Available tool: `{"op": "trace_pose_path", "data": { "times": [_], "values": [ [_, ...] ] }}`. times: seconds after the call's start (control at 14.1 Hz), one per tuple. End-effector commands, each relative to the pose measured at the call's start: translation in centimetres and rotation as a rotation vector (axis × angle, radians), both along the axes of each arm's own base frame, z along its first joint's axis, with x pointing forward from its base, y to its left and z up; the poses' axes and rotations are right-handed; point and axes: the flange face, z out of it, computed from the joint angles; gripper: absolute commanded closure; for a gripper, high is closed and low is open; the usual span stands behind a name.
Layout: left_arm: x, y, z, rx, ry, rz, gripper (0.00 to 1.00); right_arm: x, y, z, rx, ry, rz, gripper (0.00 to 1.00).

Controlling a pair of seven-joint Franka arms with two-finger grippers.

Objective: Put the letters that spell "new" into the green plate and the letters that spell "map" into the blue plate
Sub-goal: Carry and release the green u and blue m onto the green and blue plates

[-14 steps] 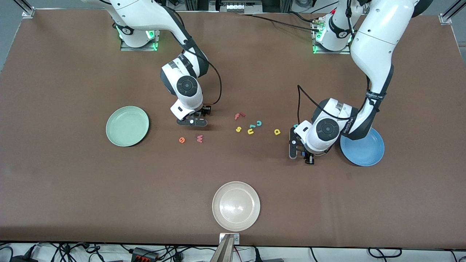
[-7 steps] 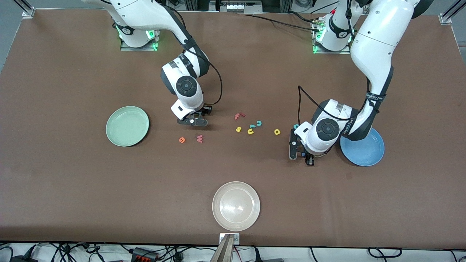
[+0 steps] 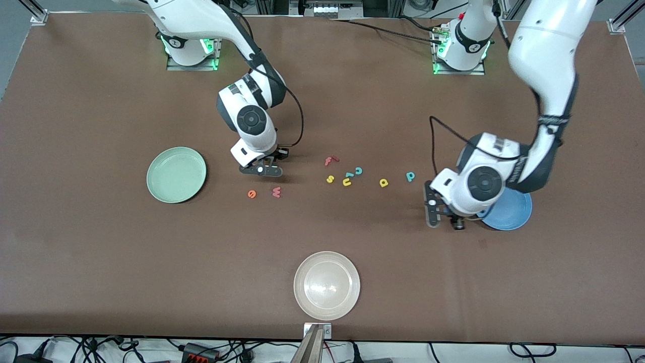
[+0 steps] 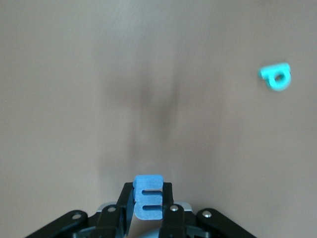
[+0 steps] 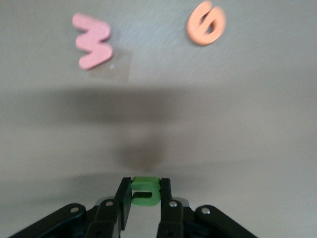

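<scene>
My left gripper (image 3: 443, 218) (image 4: 148, 198) is shut on the blue m (image 4: 148, 197) and hangs over bare table beside the blue plate (image 3: 516, 212), which my left arm partly covers. The teal p (image 3: 410, 176) (image 4: 276, 77) and the yellow a (image 3: 383, 182) lie on the table near it. Between the fingers of my shut right gripper (image 3: 261, 170) (image 5: 145, 196) sits the green n (image 5: 145, 191), over the table close to the pink w (image 3: 276, 191) (image 5: 91, 40) and orange e (image 3: 251, 193) (image 5: 206, 23). The green plate (image 3: 176, 174) holds nothing.
A red f (image 3: 330, 161), yellow s (image 3: 330, 178), yellow u (image 3: 347, 182) and teal c (image 3: 358, 171) cluster mid-table. A whitish-beige plate (image 3: 326, 285) sits nearest the front camera.
Both grippers closed on their letters. The left arm lifted and swung toward the blue plate with the m, uncovering the teal p. The right gripper rose slightly with the n.
</scene>
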Motion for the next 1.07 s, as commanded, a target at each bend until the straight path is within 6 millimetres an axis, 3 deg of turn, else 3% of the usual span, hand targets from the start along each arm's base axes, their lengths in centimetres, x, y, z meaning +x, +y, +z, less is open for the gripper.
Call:
{"op": "trace_pose_path", "data": {
  "times": [0.0,0.07,0.21,0.43,0.57,0.71,0.78,0.85,0.93,1.0],
  "values": [
    [-1.2,3.2,3.8,0.075,0.007,0.234,0.92,1.8,-3.6,4.8,0.011,0.019,-0.035,0.79],
    [-1.3,4.4,3.4,0.092,0.005,0.337,0.92,3.2,-6.2,5.6,0.016,0.033,-0.019,0.79],
    [-1.5,7.0,1.9,0.122,-0.005,0.543,0.92,6.0,-13.5,5.9,0.028,0.062,-0.023,0.79],
    [-2.7,11.1,-1.7,0.122,-0.013,0.703,0.92,7.6,-22.2,5.1,0.043,0.116,-0.017,0.79],
    [-4.0,13.1,-3.8,0.118,-0.015,0.788,0.92,7.5,-26.0,3.9,0.055,0.144,-0.014,0.79],
    [-4.9,12.8,-4.5,0.126,-0.019,0.838,0.83,7.3,-27.7,2.7,0.059,0.167,-0.008,0.79],
    [-5.0,12.7,-4.7,0.131,-0.02,0.858,0.61,7.2,-28.1,2.1,0.055,0.177,-0.004,0.78],
    [-5.1,12.7,-5.0,0.132,-0.016,0.861,0.25,7.2,-28.5,1.4,0.051,0.184,-0.009,0.78],
    [-5.1,12.6,-4.8,0.136,-0.013,0.86,0.0,7.2,-29.2,0.8,0.049,0.192,-0.017,0.78],
    [-5.2,12.1,-4.5,0.137,-0.013,0.853,0.0,7.3,-29.4,0.5,0.048,0.194,-0.019,0.73]
  ]
}}
